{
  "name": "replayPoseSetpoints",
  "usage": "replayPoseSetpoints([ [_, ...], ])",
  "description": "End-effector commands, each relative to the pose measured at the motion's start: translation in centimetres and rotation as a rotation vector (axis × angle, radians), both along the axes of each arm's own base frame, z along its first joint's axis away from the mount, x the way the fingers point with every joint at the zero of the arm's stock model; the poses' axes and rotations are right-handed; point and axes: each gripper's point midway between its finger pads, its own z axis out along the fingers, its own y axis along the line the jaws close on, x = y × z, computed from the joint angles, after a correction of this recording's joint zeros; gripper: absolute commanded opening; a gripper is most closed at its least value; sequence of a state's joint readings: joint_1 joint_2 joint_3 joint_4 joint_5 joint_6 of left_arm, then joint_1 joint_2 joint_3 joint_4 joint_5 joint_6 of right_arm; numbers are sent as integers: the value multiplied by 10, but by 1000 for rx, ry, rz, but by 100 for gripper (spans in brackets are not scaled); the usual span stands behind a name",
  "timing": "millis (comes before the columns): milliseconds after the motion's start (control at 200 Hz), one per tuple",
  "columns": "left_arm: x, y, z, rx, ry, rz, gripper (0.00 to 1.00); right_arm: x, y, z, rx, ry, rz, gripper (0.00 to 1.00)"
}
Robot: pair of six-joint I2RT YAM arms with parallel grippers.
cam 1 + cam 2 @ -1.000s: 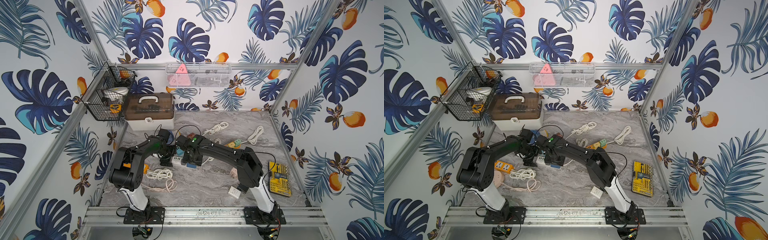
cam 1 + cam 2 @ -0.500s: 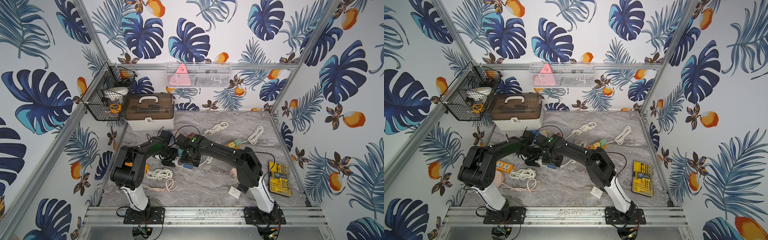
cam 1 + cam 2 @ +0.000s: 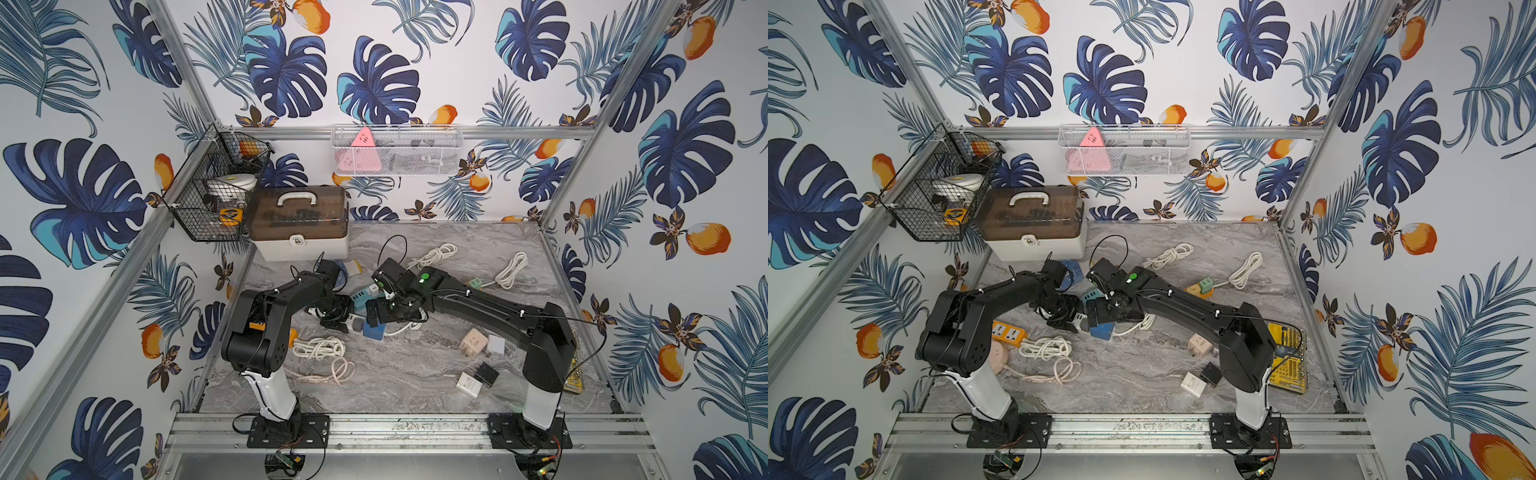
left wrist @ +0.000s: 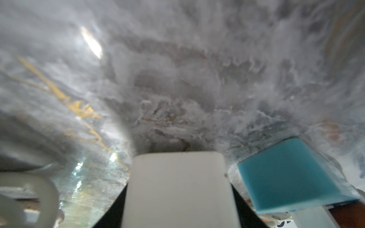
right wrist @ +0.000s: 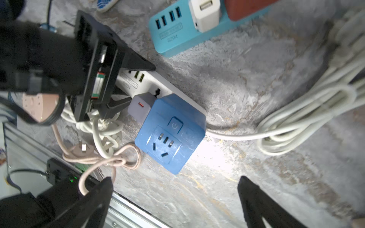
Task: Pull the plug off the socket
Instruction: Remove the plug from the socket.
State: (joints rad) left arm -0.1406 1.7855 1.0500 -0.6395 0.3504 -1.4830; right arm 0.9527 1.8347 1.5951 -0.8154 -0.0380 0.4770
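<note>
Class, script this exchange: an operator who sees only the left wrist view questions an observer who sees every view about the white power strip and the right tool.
Operator: My view shows just a white block. What's plugged into it?
Observer: A blue cube adapter and a small grey charger sit side by side on the white power strip.
Operator: Where's the right tool?
Observer: The right tool hangs open, pointed at that cube, holding nothing.

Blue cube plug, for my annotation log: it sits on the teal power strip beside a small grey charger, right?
No. The blue cube plug sits on the white power strip beside a small grey charger; the right wrist view shows it.
</note>
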Motion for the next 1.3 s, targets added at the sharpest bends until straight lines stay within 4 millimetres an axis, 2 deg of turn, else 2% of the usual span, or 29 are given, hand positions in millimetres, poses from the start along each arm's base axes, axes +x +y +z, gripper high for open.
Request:
replayPoseSetpoints([
  [0, 1, 14, -7, 84, -14, -92, 0, -8, 0, -2, -34, -162, 383, 100],
  [100, 3, 14, -6, 86, -17, -123, 0, -11, -1, -10, -25, -305, 585, 100],
  [220, 3, 14, -7, 86, -12, -142, 0, -3, 6, -14, -50, -418, 703, 100],
  [315, 1, 13, -9, 83, -10, -141, 0, 1, 18, -24, -51, -420, 736, 100],
  [465, -1, 13, -12, 79, -4, -142, 0, -4, 34, -42, -78, -390, 777, 100],
  [595, -1, 12, -12, 77, -4, -143, 0, -1, 40, -57, -120, -380, 764, 99],
  [801, -1, 13, -8, 83, -4, -143, 0, 4, 42, -71, -166, -361, 773, 85],
  [1056, -2, 14, -9, 87, -3, -145, 0, 1, 42, -75, -183, -343, 794, 53],
  [1171, -2, 15, -9, 92, 0, -143, 0, -2, 46, -67, -175, -346, 804, 39],
  [1291, -5, 16, -10, 96, 4, -143, 0, -7, 52, -46, -113, -368, 807, 31],
])
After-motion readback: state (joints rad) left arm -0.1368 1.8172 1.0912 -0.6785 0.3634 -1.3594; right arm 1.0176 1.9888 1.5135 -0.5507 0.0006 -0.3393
